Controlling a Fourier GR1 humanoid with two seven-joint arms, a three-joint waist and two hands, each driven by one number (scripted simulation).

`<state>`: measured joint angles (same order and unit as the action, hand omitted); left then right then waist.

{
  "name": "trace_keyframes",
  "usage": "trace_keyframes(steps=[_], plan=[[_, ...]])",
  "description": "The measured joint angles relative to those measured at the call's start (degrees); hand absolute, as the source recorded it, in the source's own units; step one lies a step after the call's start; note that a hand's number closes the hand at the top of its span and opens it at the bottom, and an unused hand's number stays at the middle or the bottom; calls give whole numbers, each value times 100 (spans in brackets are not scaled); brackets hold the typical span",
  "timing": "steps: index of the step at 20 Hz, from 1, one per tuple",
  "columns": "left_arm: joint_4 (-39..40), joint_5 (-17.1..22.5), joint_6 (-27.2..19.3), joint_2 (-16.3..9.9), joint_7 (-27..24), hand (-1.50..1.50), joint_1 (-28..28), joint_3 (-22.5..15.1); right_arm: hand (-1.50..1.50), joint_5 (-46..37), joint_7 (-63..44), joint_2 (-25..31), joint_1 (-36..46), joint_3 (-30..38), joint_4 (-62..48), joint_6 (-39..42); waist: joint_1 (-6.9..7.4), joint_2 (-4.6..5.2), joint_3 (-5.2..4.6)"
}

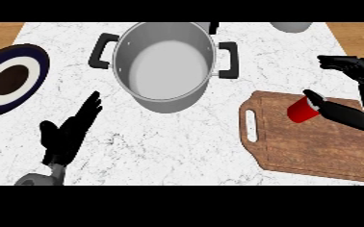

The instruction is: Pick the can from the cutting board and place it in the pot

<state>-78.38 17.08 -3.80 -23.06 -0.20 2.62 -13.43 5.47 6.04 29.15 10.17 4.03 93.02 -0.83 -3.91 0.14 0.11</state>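
Head view: red can (304,110) at the right hand (340,109) on the wooden cutting board (305,144); steel pot (165,65) stands apart at centre.

Can: small, plain red cylinder, no label discernible, standing on the board, inside its upper edge. Right hand's black fingers (316,98) are open beside the can's right side, not gripping it; further fingers of that hand spread open above, near the view's right edge. Cutting board: brown wood grain, rounded corners, slotted handle at its left end, lying at an angle on the tabletop (177,139). Tabletop: white marble with grey veining. Pot: round brushed steel, two black side handles, pale interior with nothing visible in it. Left hand (68,134): fingers straight and open, lower left. Dark-rimmed plate (18,77) with white band and brown centre at the left edge.
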Motion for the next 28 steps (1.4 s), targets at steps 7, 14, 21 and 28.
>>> trace_keyframes(steps=[7,14,21,28], plan=[[-41,-223,62,308,477,0,191,-310,-150,130,960,-172,-951,635,679,-75,235,-23,-5],[-61,-312,146,355,605,0,258,-319,-150,470,-970,750,-1088,855,1167,557,336,-27,-19],[35,-425,188,545,748,0,415,-300,-150,932,-2369,952,-657,692,863,1008,396,-13,-16],[59,-512,266,626,694,0,369,-275,-150,590,-2449,1124,-468,26,-130,1923,451,1,-11]])
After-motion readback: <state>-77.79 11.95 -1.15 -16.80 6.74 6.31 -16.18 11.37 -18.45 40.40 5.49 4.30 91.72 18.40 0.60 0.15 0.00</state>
